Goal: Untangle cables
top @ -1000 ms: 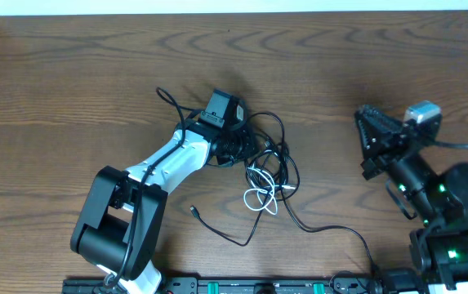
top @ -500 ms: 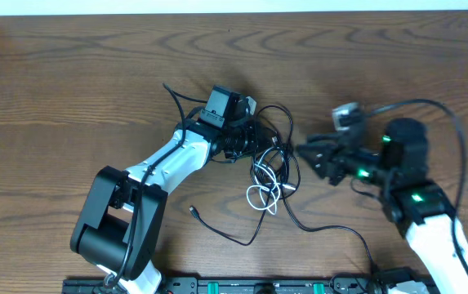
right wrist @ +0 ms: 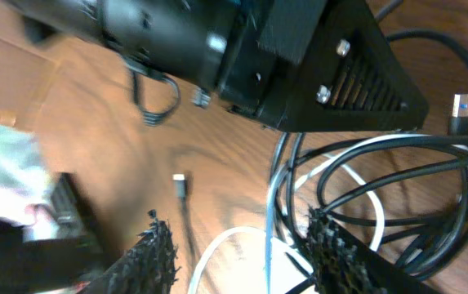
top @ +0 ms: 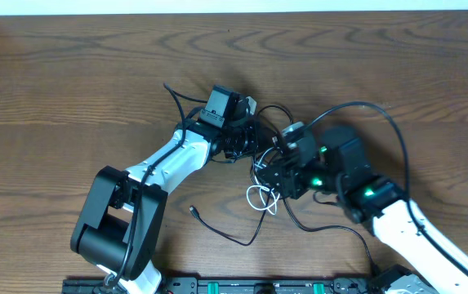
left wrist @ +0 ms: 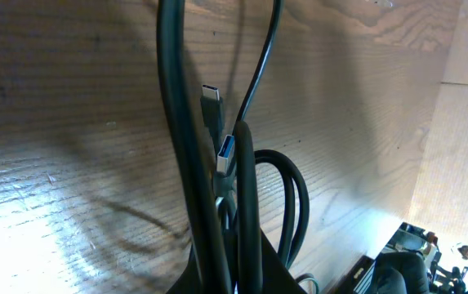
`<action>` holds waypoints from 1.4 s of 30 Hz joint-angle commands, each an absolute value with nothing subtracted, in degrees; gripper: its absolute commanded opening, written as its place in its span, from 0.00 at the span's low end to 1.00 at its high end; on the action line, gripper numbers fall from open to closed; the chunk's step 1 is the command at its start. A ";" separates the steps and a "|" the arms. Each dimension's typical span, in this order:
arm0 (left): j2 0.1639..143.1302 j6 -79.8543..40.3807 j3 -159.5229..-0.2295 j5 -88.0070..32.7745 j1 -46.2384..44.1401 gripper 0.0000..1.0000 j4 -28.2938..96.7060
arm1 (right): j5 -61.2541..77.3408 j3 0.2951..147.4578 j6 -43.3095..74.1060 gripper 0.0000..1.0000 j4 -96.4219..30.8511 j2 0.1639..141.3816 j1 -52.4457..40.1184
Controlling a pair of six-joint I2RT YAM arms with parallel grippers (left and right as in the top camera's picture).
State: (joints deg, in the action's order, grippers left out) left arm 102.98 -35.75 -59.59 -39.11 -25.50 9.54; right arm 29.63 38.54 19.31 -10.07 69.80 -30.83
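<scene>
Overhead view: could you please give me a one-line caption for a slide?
Left claw and open right claw meet at the tangled cables on the table.

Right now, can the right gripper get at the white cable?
Probably yes. The right gripper hangs open directly over the tangle, and strands of the white cable lie between its fingers with nothing above them. Black cables run alongside, so a close may catch those too.
</scene>
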 commanded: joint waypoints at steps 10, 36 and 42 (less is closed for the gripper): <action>103.68 -34.76 -59.79 -40.05 -25.30 0.08 9.34 | 4.14 39.11 21.21 0.44 -7.99 75.72 -42.46; 103.68 -34.76 -59.79 -40.05 -25.30 0.08 9.98 | 5.08 39.11 21.87 0.13 -4.75 77.03 -42.50; 103.68 -34.74 -59.79 -40.05 -25.30 0.08 10.00 | 6.44 39.11 21.82 0.01 -3.53 77.14 -42.46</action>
